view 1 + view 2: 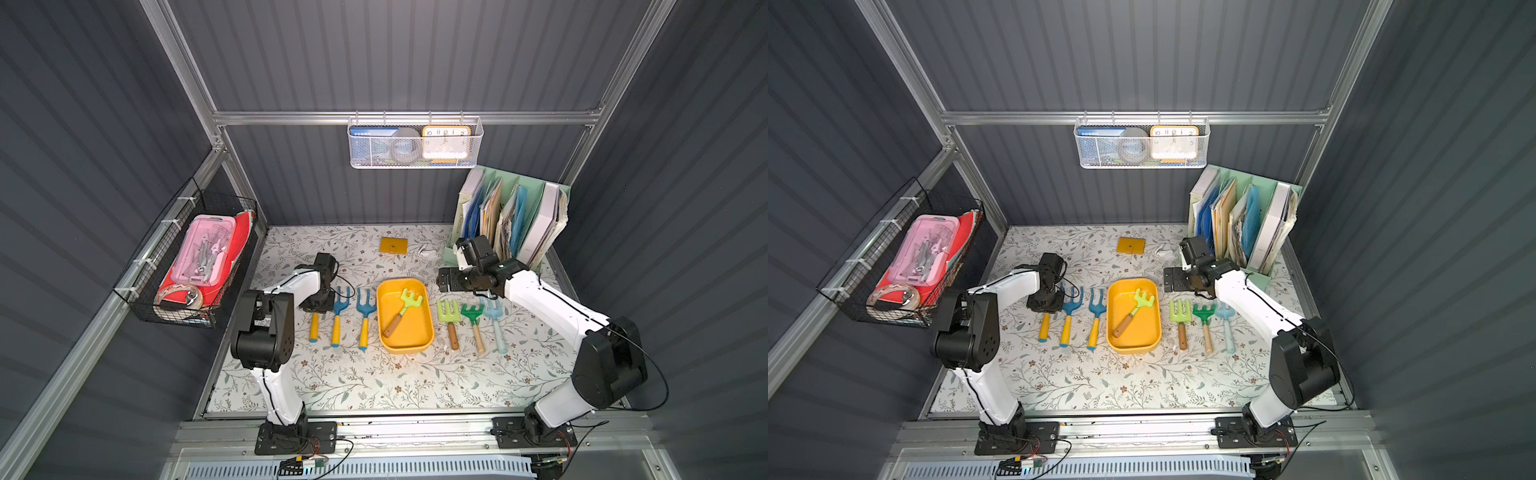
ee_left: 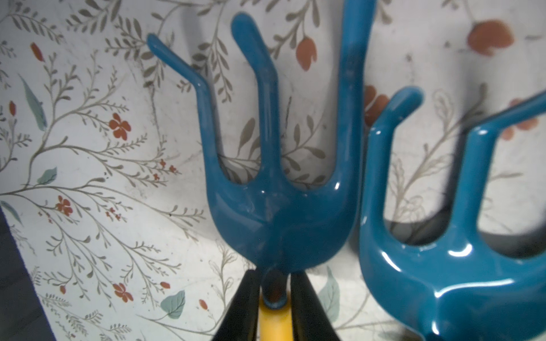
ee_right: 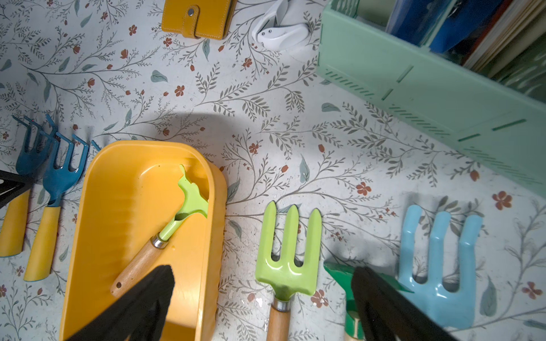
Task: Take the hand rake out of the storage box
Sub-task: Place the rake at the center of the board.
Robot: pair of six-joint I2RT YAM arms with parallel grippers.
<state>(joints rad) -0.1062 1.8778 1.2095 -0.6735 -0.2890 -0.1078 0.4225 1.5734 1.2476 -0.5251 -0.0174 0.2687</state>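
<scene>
The mustard-yellow storage box (image 1: pixel 424 332) (image 1: pixel 1152 332) (image 3: pixel 106 189) sits mid-table. Inside it the hand rake (image 1: pixel 402 309) (image 1: pixel 1133 309) (image 3: pixel 189 203) lies slantwise: light-green head at the far right corner, wooden handle pointing near-left. My right gripper (image 1: pixel 445 283) (image 1: pixel 1173 283) (image 3: pixel 263 274) hovers open and empty above the mat, just beyond the box's far right corner. One finger shows over the box, the other over a dark-green tool. My left gripper (image 1: pixel 318 301) (image 1: pixel 1044 301) (image 2: pixel 274 277) is down at the far left, its jaws tight on the neck of a blue three-pronged tool (image 2: pixel 274 206) lying on the mat.
Two more blue tools with yellow handles (image 1: pixel 338 316) (image 1: pixel 365 311) lie left of the box. A light-green fork (image 1: pixel 449 318), a dark-green rake (image 1: pixel 473 318) and a pale-blue rake (image 1: pixel 494 318) lie to its right. Mint file organiser (image 1: pixel 511 220), yellow wallet (image 1: pixel 392 245), black wire basket (image 1: pixel 187 257).
</scene>
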